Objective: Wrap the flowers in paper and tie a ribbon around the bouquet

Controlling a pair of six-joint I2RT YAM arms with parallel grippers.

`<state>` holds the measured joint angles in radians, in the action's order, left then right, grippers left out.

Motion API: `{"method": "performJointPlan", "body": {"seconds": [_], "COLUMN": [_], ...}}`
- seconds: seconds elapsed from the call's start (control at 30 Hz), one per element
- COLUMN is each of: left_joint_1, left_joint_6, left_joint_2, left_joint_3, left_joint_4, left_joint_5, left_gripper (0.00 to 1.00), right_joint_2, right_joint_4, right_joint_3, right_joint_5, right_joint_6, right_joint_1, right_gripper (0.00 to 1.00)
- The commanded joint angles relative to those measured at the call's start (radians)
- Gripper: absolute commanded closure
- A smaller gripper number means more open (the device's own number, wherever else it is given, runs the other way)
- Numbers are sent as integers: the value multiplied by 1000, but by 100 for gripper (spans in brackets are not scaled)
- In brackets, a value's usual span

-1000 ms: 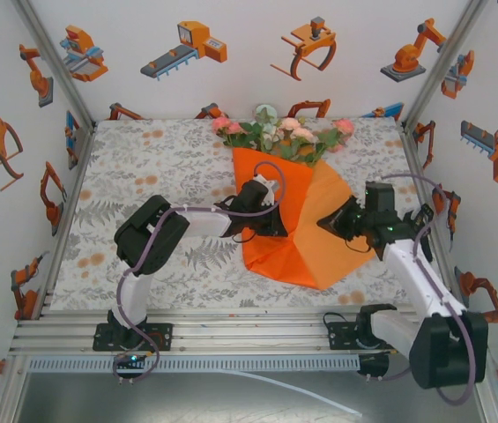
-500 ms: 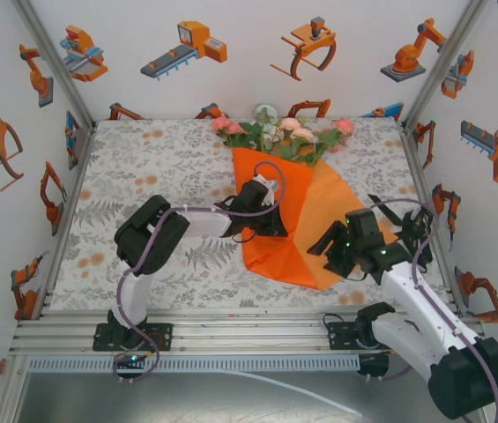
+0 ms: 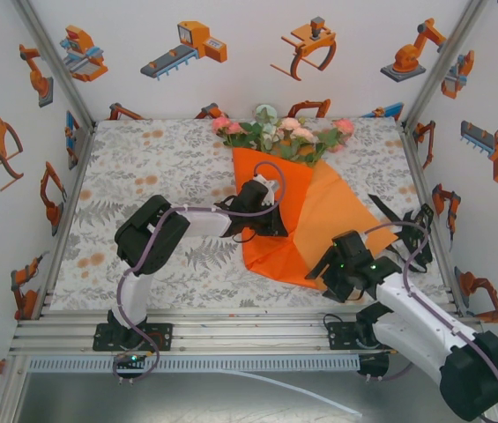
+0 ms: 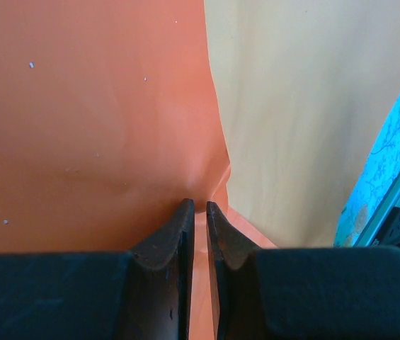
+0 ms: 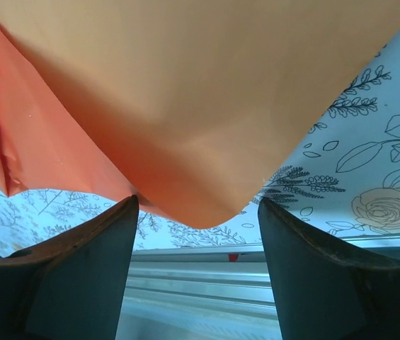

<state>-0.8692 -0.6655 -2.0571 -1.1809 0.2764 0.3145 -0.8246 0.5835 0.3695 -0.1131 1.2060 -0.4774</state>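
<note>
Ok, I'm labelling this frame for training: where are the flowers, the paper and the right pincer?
flowers (image 3: 297, 130): top view, pale pink heads.
paper (image 3: 332, 210): top view, bare right flap.
right pincer (image 5: 198, 202): right wrist view, midway between fingertips.

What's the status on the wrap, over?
Left hand shut on paper fold. Right hand open at paper's near corner. Flowers at its far end. Nothing blocking.

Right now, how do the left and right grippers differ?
The left gripper is pinched nearly shut on a fold of the paper; the right gripper stands open, holding nothing. The left sits mid-sheet over the fold, the right at the paper's near corner. Both point at the orange paper.
</note>
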Motion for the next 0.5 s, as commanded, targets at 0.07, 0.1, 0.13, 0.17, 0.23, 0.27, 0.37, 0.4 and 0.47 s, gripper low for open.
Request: {"method": "performJointPlan", "body": {"seconds": [0.07,0.1,0.13,0.17,0.23,0.27,0.37,0.4,0.47], "left_joint_1": [1,1,1,1,1,1,1,2,2], "left_joint_6": [-3,-3,-4,-5,-3,-3,-5,-7,-8], "left_joint_2": [-35,-35,-35,-35,-35,-35,-39,-41,-46], "left_joint_3": [-19,-19,-18,-18,-17,-17,-18,-17,-17], "left_joint_4": [-16,-17,-16,-16,-17,-16,-16,-15,-15], "left_joint_5": [6,6,5,5,5,4,5,5,6], "left_gripper": [81,81,81,81,81,81,81,81,81], "right_joint_2": [31,39,46,49,56,62,77,80,79], "right_joint_4": [-51,-68,-85,-88,-83,-81,-75,-71,-70], "right_joint_3": [-37,-44,-51,-55,-55,-54,-39,-26,-3], "right_joint_5": [53,57,58,58,67,70,72,73,72], "right_joint_6": [49,50,52,54,55,53,41,25,0], "right_joint_1": [-20,-20,-22,-21,-21,-21,-21,-21,-21], "right_gripper": [41,45,50,56,69,75,87,93,100]}}
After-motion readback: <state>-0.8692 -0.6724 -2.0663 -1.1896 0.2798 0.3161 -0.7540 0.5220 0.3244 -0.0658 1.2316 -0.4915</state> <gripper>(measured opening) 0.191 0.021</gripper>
